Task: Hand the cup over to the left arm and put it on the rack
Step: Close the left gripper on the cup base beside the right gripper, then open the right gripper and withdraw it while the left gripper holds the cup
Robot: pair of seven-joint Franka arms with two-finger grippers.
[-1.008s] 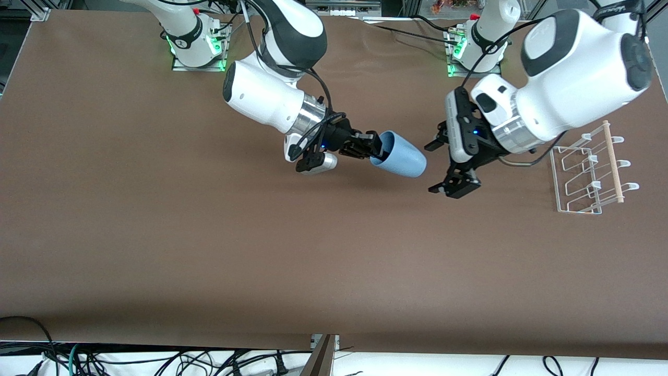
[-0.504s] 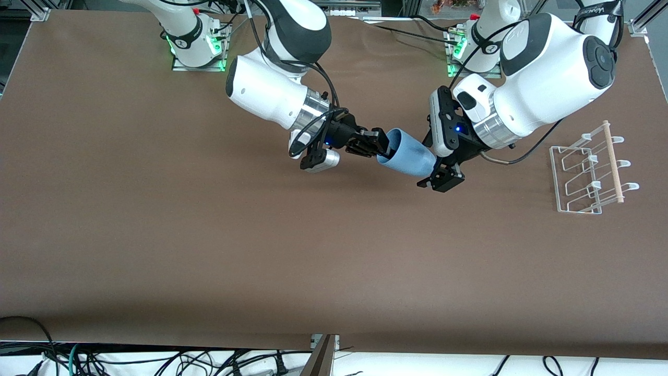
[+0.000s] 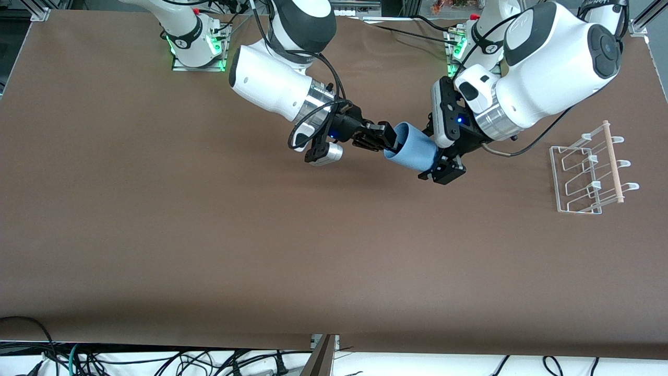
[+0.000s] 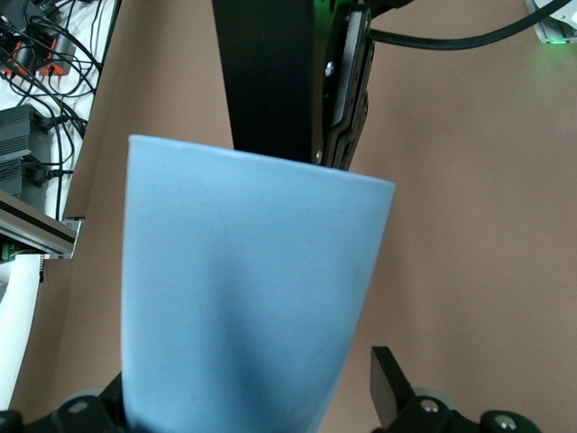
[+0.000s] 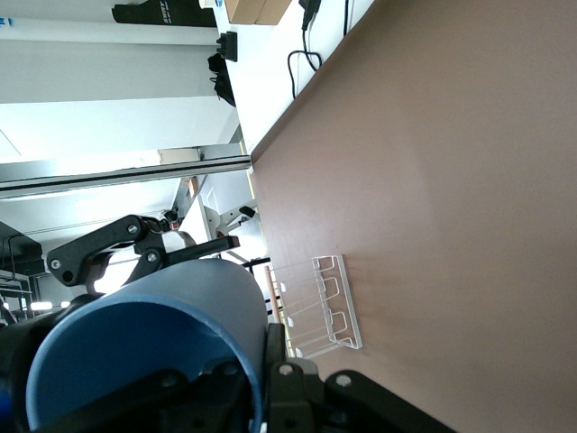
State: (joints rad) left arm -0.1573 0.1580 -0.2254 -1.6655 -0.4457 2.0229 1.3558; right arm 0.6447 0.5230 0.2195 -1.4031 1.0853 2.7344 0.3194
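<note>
Right now we are clamping the right gripper [image 3: 385,140] on the light-blue cup's [image 3: 414,152] rim, while the left gripper [image 3: 441,156] is straddling its base, fingers apart. If we are letting go before the left fingers are closing, the cup is likely dropping onto the table [image 3: 209,250], well apart from the rack [image 3: 592,169].

Both white arms [image 3: 271,94] have black joint bands, silver wrist rings, black fingers [image 3: 383,133] and looping black cables.

The cup [image 4: 243,298] sits between the left gripper's [image 4: 248,410] open jaws.

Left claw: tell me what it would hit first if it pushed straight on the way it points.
The cup. The left claw stands open around the cup's base end, with the right claw shut on its rim, so it would meet the cup almost at once.
</note>
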